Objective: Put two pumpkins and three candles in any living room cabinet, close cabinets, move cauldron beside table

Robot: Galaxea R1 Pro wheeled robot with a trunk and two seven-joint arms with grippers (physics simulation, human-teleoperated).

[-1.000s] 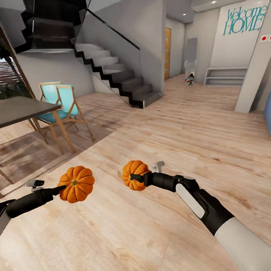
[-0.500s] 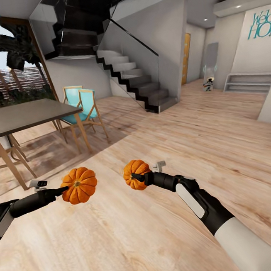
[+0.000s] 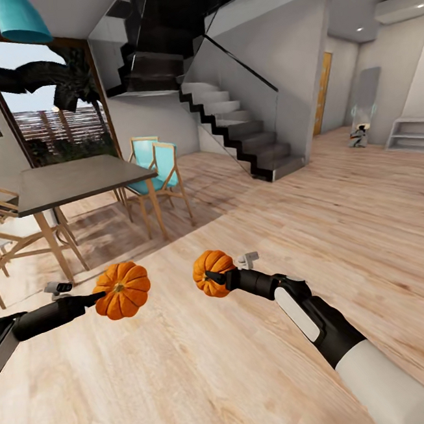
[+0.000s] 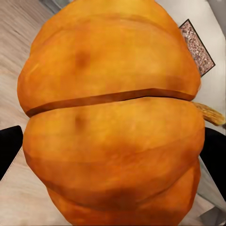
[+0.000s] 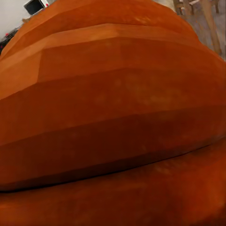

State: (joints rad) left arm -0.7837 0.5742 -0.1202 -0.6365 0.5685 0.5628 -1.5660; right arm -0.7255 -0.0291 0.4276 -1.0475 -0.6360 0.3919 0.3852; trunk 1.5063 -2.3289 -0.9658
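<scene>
Both arms reach forward at about the same height, held apart. The left hand (image 3: pixel 103 294) is closed on 1 pumpkin (image 3: pixel 121 289), its dark forearm nearly level. The right hand (image 3: pixel 214 278) grips a 2nd pumpkin (image 3: pixel 212 273), its arm bent, rising from a white upper section through a black wrist.

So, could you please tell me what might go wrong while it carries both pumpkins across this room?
1. The left gripper pinches the left pumpkin at its edge, so a jolt might shake it loose.
2. The dining table and chairs stand close on the left; a wide swing could clip them.
3. No cabinet is in sight, so the carry may be long.
</scene>
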